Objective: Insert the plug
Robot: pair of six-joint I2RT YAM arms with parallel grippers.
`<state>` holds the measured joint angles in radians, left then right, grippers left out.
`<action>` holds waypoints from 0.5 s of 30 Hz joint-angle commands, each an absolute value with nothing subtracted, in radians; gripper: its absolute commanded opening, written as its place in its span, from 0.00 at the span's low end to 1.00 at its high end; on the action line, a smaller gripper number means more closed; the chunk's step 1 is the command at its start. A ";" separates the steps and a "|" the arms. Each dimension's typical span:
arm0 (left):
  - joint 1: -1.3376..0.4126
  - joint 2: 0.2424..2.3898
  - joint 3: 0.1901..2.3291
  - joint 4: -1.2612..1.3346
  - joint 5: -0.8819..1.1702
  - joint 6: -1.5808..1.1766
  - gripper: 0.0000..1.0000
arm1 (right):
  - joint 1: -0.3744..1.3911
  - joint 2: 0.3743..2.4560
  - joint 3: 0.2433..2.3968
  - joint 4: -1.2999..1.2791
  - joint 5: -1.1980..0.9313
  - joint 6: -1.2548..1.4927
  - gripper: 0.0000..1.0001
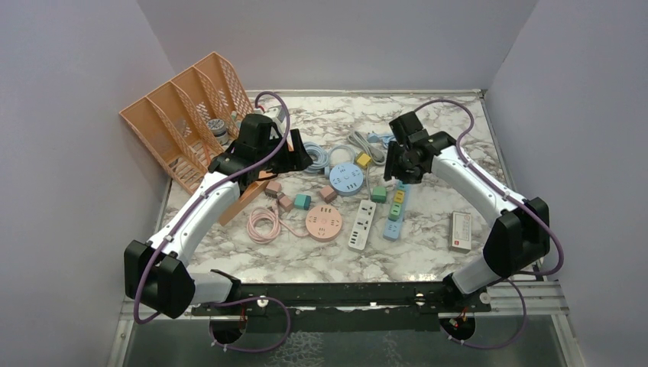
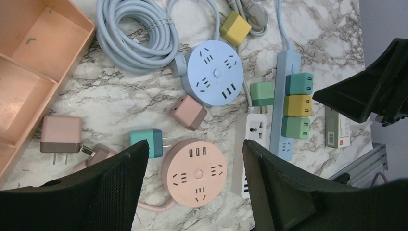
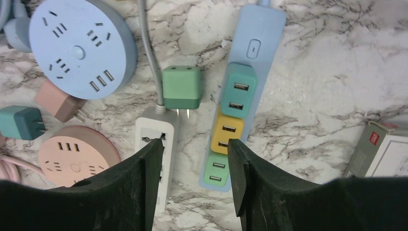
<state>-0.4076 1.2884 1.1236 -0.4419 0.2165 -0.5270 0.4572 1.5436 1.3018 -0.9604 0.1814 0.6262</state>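
Right arm bent inward, right tool [image 3: 192, 153] pointing down over blue power strip [image 3: 262, 33], jaws apart, empty. Left arm stretched forward, left tool [image 2: 195, 153] spread, empty, above pink round socket [image 2: 192, 179].

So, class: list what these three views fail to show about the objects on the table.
- Right wrist view: lower end of the white power strip, behind a finger of the right gripper.
- Right wrist view: the box, cut off by the frame edge.
- Top view: contents of the orange rack, partly behind the left arm.
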 commanded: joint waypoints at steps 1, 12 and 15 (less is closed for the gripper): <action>-0.410 1.293 1.150 -0.430 0.219 -0.538 0.74 | 0.482 1.542 1.327 -0.845 0.139 0.545 0.51; -0.410 1.288 1.141 -0.430 0.228 -0.544 0.74 | 0.528 1.791 1.354 -0.799 0.167 0.642 0.48; -0.410 1.289 1.142 -0.430 0.231 -0.549 0.74 | 0.527 1.834 1.369 -0.830 0.209 0.681 0.47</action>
<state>-0.4076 1.2903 1.1236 -0.4419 0.2173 -0.5392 0.5285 1.7958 1.3247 -0.8188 0.1452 0.6151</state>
